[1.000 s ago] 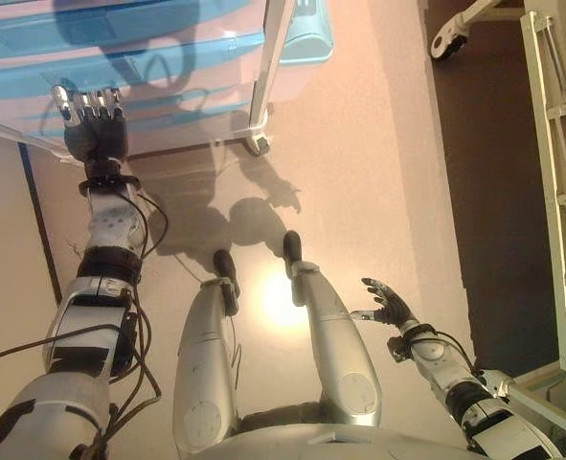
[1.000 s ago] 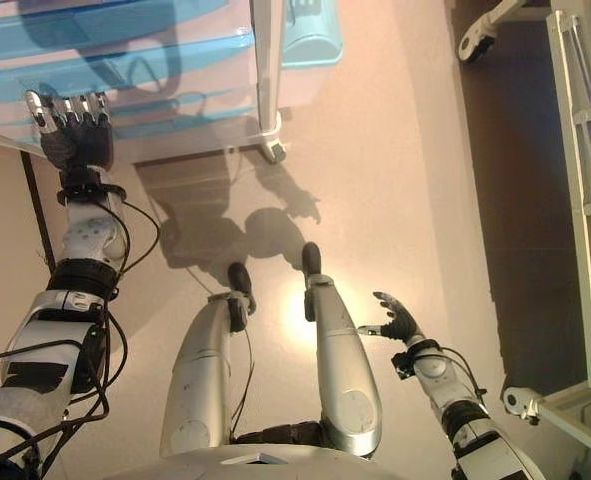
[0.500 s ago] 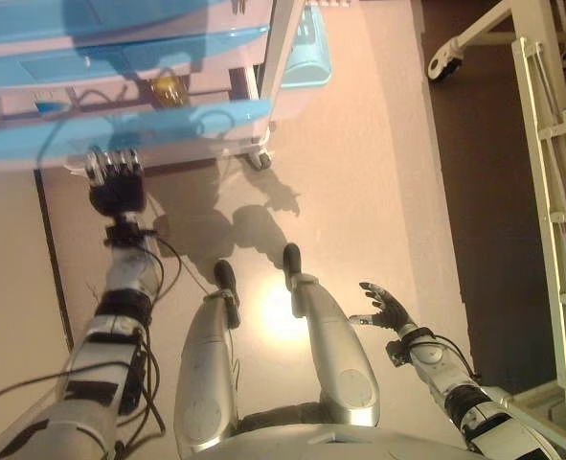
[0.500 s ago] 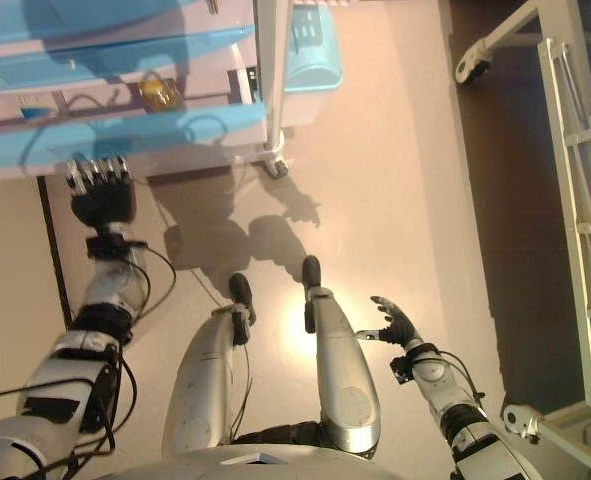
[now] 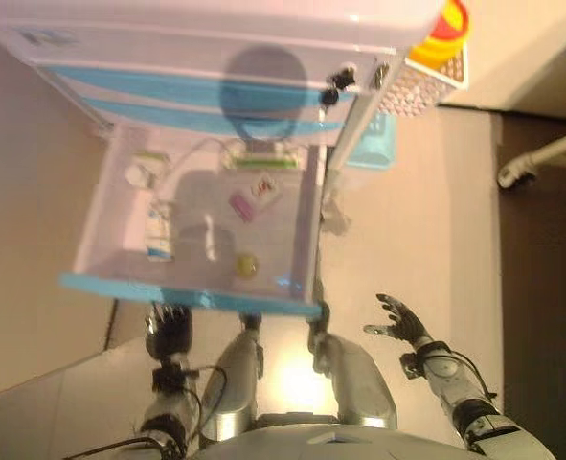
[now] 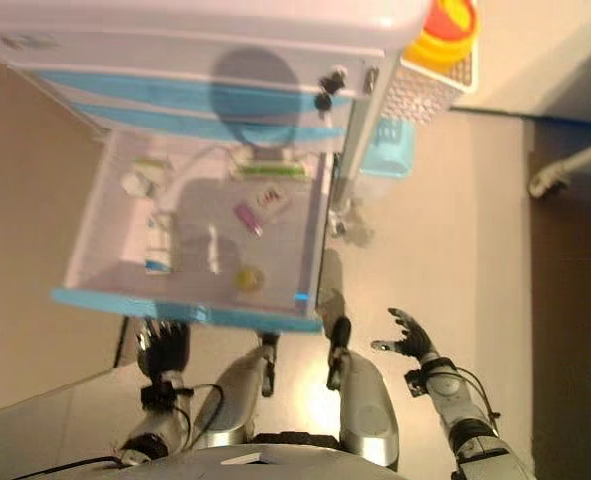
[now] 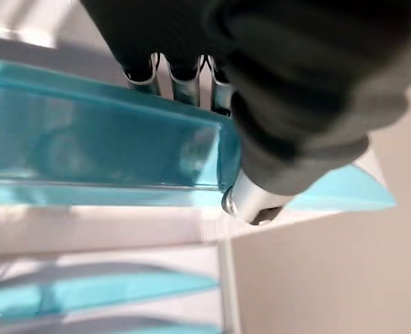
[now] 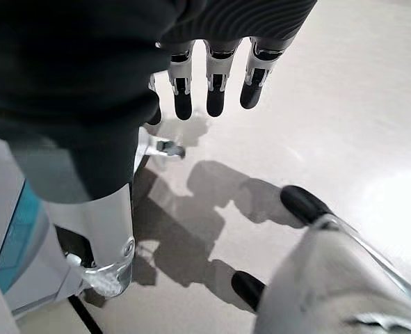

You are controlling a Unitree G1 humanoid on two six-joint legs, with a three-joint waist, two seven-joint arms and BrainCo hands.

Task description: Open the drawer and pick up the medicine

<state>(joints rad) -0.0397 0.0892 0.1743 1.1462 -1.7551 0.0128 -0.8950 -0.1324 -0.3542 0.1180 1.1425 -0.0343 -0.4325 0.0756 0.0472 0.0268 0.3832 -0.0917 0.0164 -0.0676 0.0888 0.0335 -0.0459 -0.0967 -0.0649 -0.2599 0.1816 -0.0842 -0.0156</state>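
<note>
The left hand (image 5: 168, 329) sits just under the blue front panel (image 5: 189, 296) of the drawer (image 5: 198, 222). In the left wrist view its fingers (image 7: 183, 78) reach under the bottom edge of that panel and their tips are hidden behind it, so whether they are curled on it cannot be told. The drawer stands pulled well out of the white-and-blue cabinet (image 5: 220, 57). On the drawer floor a small round yellow medicine bottle (image 5: 247, 264) lies close behind the front panel, toward the drawer's right side. Further back from the panel are a pink packet (image 5: 241, 206) and a white box (image 5: 266, 190) just beside it. A white-and-blue box (image 5: 159, 230) lies along the drawer's left wall, and a green-edged strip (image 5: 263, 161) lies at the drawer's back. The right hand (image 5: 398, 320) hangs over the floor (image 5: 426, 220), well apart from the drawer on its right, its fingers straight and spread and holding nothing
</note>
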